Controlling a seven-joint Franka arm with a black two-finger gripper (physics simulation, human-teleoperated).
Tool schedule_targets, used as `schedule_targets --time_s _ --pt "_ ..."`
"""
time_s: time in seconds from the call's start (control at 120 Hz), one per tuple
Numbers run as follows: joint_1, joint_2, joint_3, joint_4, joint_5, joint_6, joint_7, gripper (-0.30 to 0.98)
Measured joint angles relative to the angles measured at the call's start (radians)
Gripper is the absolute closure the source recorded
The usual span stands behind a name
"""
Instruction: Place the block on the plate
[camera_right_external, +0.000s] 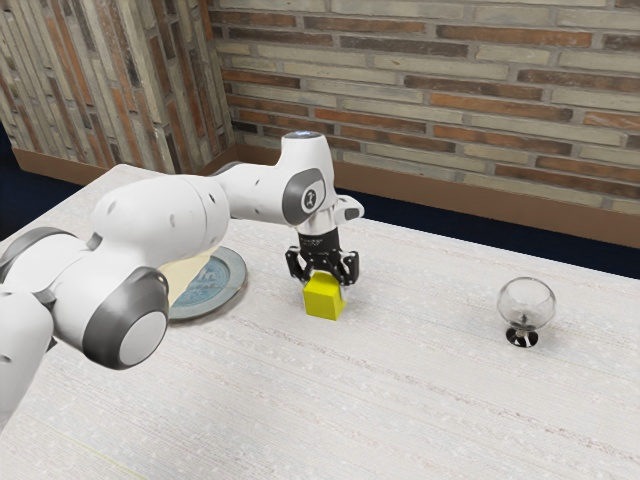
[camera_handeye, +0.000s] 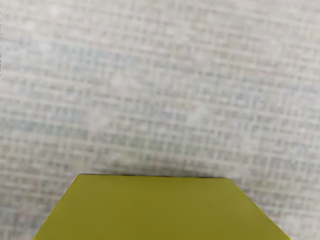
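Jaws at yellow block (camera_right_external: 322, 298), can't tell if clenched; plate (camera_right_external: 234, 271) near; glass (camera_right_external: 526, 304) well apart, inside table (camera_right_external: 420, 400) edge

In the exterior view, the Franka arm (camera_right_external: 160, 215), cropped toward 8 o'clock, hides the plate's (camera_right_external: 239, 284) 9-o'clock side. The wrist view crops the yellow block (camera_handeye: 160, 210).

This is an indoor room, perhaps a dining room or café; which of these, I cannot tell. Brick walls (camera_right_external: 430, 95) in brown, orange and cream meet in a corner on the far side, above a brown skirting band (camera_right_external: 500, 197) and dark blue floor (camera_right_external: 480, 226). A pale table (camera_right_external: 420, 400) bears a blue plate (camera_right_external: 235, 272) and a stemmed glass (camera_right_external: 527, 300).
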Motion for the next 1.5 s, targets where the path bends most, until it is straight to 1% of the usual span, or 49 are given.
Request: schedule_targets --time_s 0.092,0.25,0.383,0.55,0.692,0.75,0.875,1.033,1.233,1.417,1.5 --pt "0.000 0.000 0.001 0.000 0.001 0.001 -0.001 0.26" --pt "0.000 -0.004 0.003 -0.001 0.005 0.003 -0.003 0.30" --pt "-0.001 -0.048 0.005 -0.041 0.012 0.004 -0.004 0.33" --pt "-0.002 -0.170 0.006 -0.119 0.027 0.005 -0.006 0.32" --pt "-0.001 -0.307 0.009 -0.224 0.068 0.005 -0.006 0.31" --pt "0.005 -0.346 0.010 -0.260 0.088 0.004 -0.006 0.31" --pt "0.054 -0.391 0.009 -0.292 0.124 0.004 -0.006 0.31" --pt "0.126 -0.419 0.009 -0.296 0.150 0.010 -0.007 0.31" --pt "0.214 -0.416 0.009 -0.299 0.162 0.040 -0.010 0.31" --pt "0.285 -0.396 0.007 -0.361 0.164 0.081 -0.013 0.31" --pt "0.301 -0.374 0.006 -0.369 0.165 0.099 -0.014 0.31"
